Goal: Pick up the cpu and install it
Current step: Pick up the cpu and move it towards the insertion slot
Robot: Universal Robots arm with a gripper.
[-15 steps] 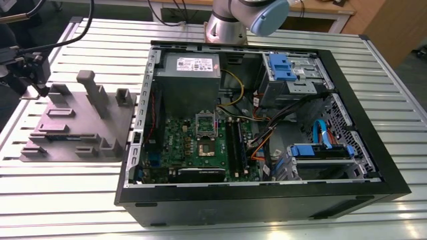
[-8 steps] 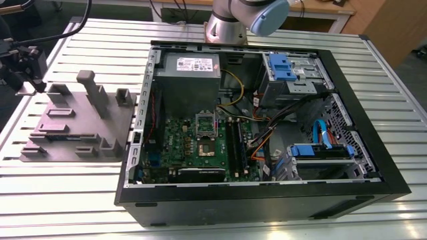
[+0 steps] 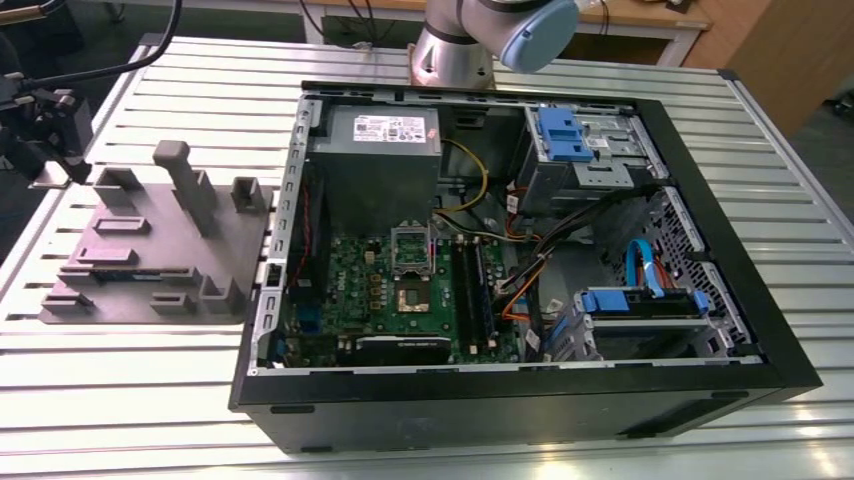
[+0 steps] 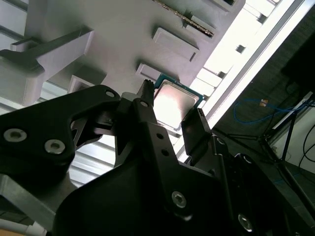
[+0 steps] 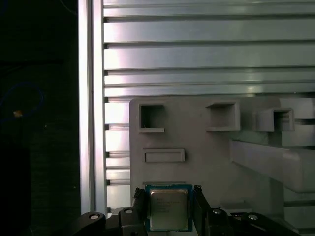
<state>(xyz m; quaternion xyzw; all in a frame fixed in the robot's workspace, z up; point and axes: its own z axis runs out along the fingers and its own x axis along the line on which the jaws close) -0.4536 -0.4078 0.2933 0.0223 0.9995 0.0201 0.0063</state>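
The cpu [image 4: 174,103] is a small square chip with a shiny silver top and a green rim. It sits between my gripper's [image 4: 172,105] two black fingers, which press on its opposite edges. In the first wrist view the cpu [image 5: 168,209] hangs over the near edge of the grey fixture plate [image 5: 197,147], with the gripper [image 5: 168,194] shut around it. In the exterior view the gripper [image 3: 51,150] is at the far left, beside the fixture plate [image 3: 147,250]. The motherboard's socket [image 3: 414,292] lies uncovered inside the case, its bracket [image 3: 412,245] raised.
The open black computer case [image 3: 747,300] takes up the middle of the slatted metal table [image 3: 160,400]. Inside are a grey power supply [image 3: 380,135], blue drive bays [image 3: 567,135] and cables [image 3: 534,270]. Upright posts [image 3: 180,170] rise from the fixture plate. The table's edge [image 5: 91,98] runs close by.
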